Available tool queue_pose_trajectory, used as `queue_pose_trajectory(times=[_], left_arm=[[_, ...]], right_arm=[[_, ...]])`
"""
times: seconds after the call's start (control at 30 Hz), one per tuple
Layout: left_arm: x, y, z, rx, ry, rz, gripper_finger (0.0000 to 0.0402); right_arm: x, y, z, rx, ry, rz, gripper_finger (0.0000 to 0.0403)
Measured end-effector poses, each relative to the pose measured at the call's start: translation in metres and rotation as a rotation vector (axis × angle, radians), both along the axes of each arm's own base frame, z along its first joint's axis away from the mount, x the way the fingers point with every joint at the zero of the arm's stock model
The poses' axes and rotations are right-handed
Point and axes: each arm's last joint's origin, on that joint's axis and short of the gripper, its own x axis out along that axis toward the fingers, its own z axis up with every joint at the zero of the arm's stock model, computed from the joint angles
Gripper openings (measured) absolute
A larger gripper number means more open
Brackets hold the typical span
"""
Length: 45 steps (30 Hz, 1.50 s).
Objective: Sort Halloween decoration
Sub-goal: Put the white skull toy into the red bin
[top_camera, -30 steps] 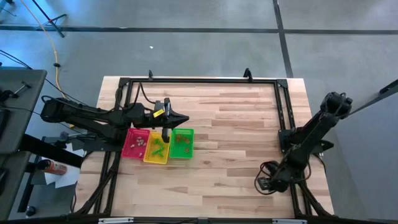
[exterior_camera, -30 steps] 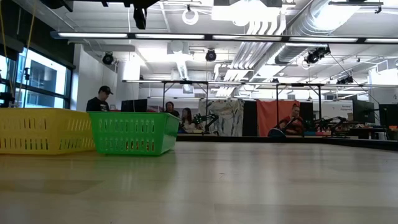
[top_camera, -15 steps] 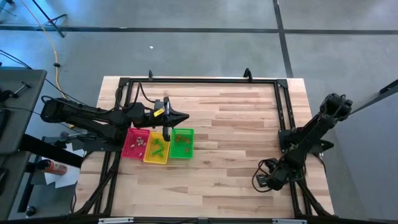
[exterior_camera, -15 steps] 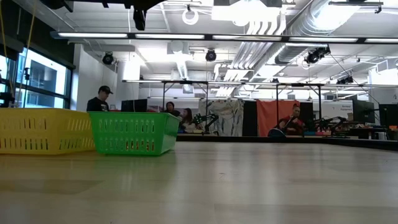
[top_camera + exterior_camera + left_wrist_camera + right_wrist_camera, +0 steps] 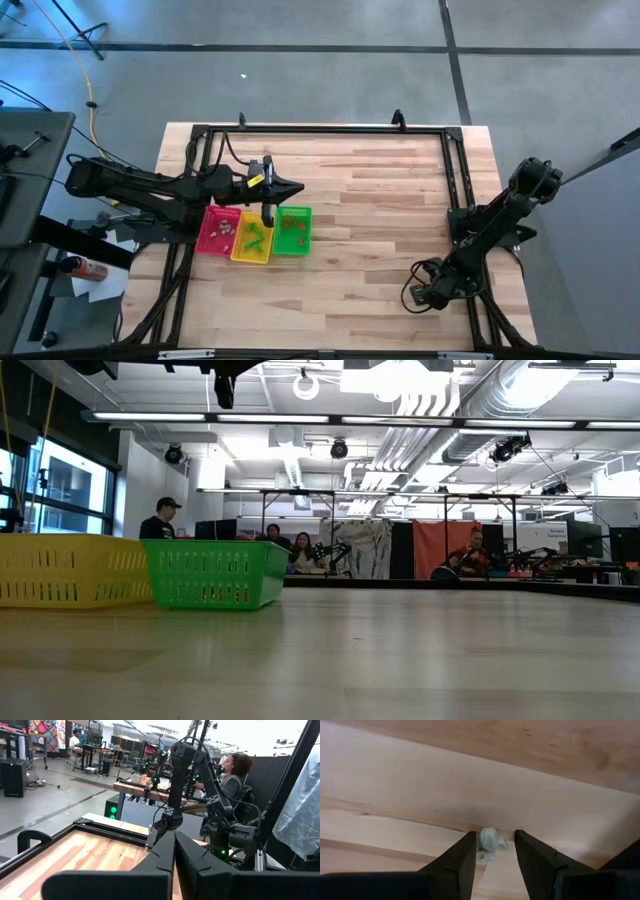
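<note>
Three small trays stand side by side at the table's left: red [image 5: 218, 230], yellow [image 5: 252, 240] and green [image 5: 293, 230], with tiny trinkets inside. The yellow tray [image 5: 70, 570] and the green tray [image 5: 215, 573] also show in the low view. My left gripper [image 5: 292, 190] is shut and empty, level above the trays' far edge. My right gripper [image 5: 413, 297] is down at the table near its right near corner. It is open [image 5: 492, 842], with one pale grey trinket [image 5: 489, 841] lying on the wood between its fingertips. My right gripper comes from above, pointing down at the table. Its open fingers [image 5: 465, 852] stand on either side of the pale grey trinket, which lies on the table. I cannot tell whether a finger touches it.
A black frame [image 5: 320, 130] runs around the table's far, left and right sides. The wide middle of the wooden table [image 5: 380, 220] is bare. People sit at desks in the room beyond the table [image 5: 160, 520].
My right arm has lowered, and its gripper has gone a little toward the table's left.
</note>
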Motion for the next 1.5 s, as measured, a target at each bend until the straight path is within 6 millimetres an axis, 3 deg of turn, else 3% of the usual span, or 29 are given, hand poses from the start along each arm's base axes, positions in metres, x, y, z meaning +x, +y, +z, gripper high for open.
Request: queue_pose_trajectory(times=[0.43,0.9,1.5], left_arm=[[0.0,0.008,-0.002,0.0,0.019,0.031,0.0],[0.0,0.011,-0.002,0.0,0.022,0.045,0.0],[0.0,0.012,-0.003,0.0,0.035,0.049,0.0]], right_arm=[[0.005,-0.006,-0.004,-0.037,0.031,-0.067,0.0131],[0.005,-0.007,-0.005,-0.046,0.028,-0.063,0.0049],[0.005,-0.007,-0.003,-0.035,-0.004,-0.015,0.0046]])
